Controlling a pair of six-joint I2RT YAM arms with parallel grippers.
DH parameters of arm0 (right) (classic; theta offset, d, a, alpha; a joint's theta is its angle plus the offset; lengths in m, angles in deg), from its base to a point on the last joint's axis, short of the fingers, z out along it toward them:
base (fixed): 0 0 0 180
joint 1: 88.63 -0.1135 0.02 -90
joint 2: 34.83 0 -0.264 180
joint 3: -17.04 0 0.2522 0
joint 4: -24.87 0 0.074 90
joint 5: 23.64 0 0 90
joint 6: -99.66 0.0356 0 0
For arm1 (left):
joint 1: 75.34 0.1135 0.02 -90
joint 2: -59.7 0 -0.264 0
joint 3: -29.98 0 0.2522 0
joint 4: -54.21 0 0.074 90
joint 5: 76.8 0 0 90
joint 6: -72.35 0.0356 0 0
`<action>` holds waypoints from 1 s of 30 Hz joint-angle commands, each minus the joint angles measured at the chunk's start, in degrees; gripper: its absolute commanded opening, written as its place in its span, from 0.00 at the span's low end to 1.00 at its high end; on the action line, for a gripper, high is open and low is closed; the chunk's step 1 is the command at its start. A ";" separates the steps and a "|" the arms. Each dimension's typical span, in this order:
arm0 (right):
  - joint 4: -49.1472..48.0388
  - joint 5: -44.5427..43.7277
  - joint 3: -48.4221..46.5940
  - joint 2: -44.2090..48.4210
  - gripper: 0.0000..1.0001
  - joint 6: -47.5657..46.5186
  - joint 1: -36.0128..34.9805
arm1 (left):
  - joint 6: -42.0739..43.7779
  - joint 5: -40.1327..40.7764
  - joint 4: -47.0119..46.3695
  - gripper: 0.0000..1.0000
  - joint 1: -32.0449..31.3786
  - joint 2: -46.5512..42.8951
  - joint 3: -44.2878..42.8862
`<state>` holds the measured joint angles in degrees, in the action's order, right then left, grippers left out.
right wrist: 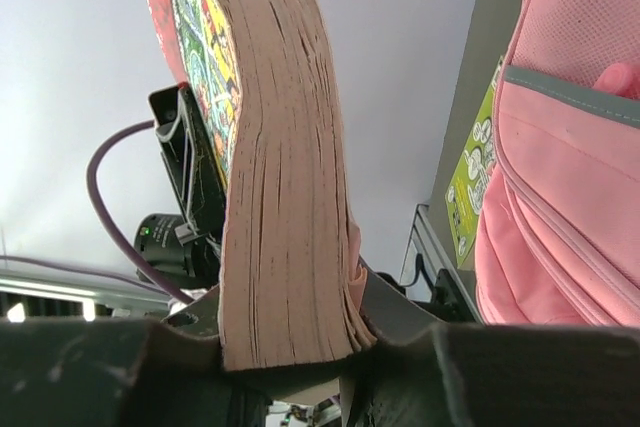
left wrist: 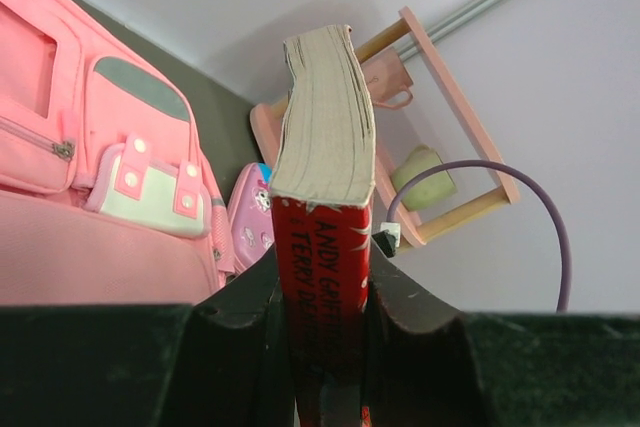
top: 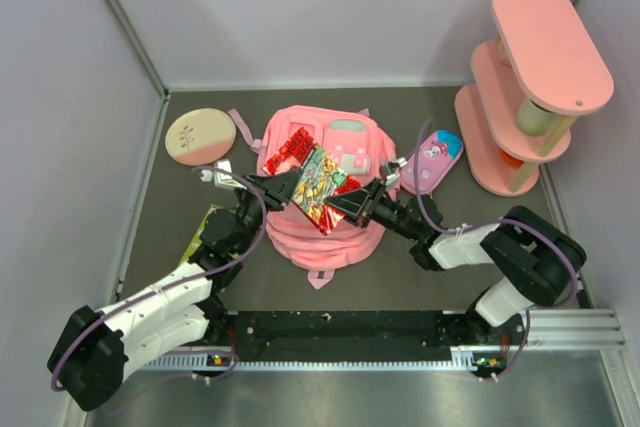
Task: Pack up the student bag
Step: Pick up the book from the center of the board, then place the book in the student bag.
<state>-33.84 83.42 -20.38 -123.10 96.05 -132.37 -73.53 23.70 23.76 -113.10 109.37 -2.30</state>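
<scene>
The student bag (top: 330,237) lies flat in the middle of the table, a pink backpack with its front pockets up. Above it hangs a thick paperback book (top: 318,187) with a red spine and a colourful cover. My left gripper (top: 283,187) is shut on the book from the left, and the left wrist view shows its jaws pinching the red spine (left wrist: 322,247). My right gripper (top: 350,199) is shut on the opposite edge, and the right wrist view shows the page block (right wrist: 285,197) pressed between its jaws. The bag (right wrist: 570,177) lies directly below the book.
A pink tiered shelf (top: 530,87) stands at the back right, with a small pink pencil case (top: 432,160) next to it. A round pink and beige disc (top: 200,134) lies at the back left. A green booklet (top: 200,232) lies under the left arm. Grey walls enclose the table.
</scene>
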 commanded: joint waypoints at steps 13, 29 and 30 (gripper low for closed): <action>40.60 -15.54 1.69 34.00 0.00 -21.40 -0.46 | 25.55 -2.76 43.93 0.99 -0.04 -7.22 -15.74; 96.63 -42.02 -12.98 60.58 0.00 -28.55 -0.02 | 49.88 -9.18 72.76 0.99 -14.45 13.95 -30.43; 97.94 -41.93 -13.43 60.84 0.00 -28.91 0.15 | 50.68 -9.44 73.81 0.98 -14.36 14.57 -30.87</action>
<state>59.23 45.32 -28.75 -64.78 69.27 -132.33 -31.89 16.00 90.71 -127.48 122.50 -29.45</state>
